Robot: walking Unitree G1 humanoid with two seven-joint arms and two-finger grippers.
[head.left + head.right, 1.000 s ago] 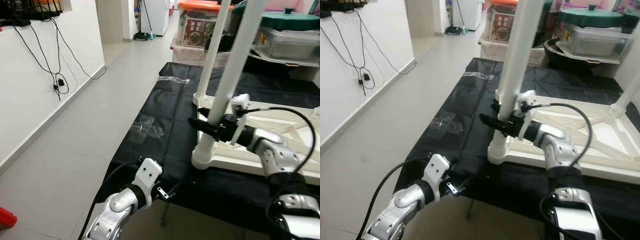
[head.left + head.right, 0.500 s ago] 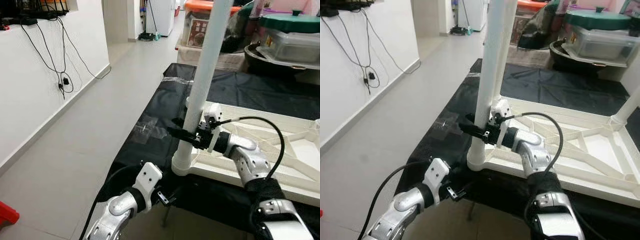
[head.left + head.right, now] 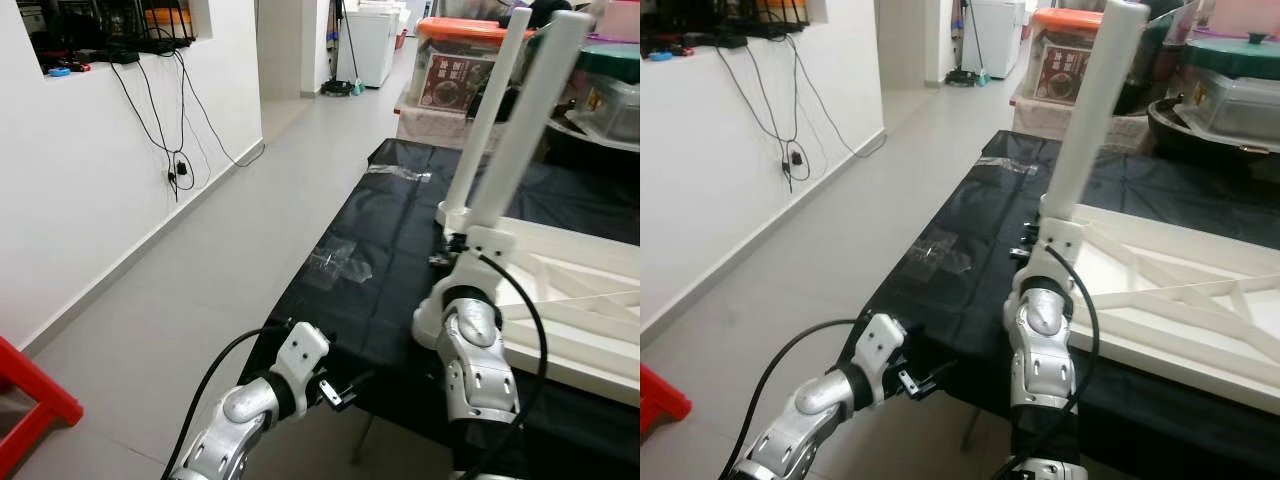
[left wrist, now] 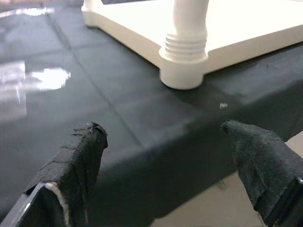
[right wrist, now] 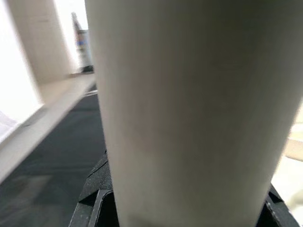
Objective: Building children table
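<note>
A white children's table [image 3: 570, 300] lies upside down on a black cloth [image 3: 390, 250]. Two white legs stand up from it, a near leg [image 3: 530, 120] and a far leg [image 3: 490, 110]. My right gripper [image 5: 187, 196] is shut on the near leg just above its socket, with black fingers [image 5: 97, 194] on either side. The right arm [image 3: 470, 350] rises in front of that corner. Low at the cloth's front edge, my left gripper [image 4: 161, 130] is open and empty, facing the threaded leg socket [image 4: 184, 61] from a short distance.
A white wall [image 3: 90, 180] with hanging cables runs along the left, with bare floor [image 3: 230, 240] beside it. A red object [image 3: 30, 390] sits at the lower left. Crumpled clear plastic [image 3: 340, 265] lies on the cloth. Storage boxes [image 3: 460, 65] stand behind.
The whole picture has shifted, so the camera has moved. My right arm now stands upright in front of the near leg, still gripping it. The left arm has barely moved.
</note>
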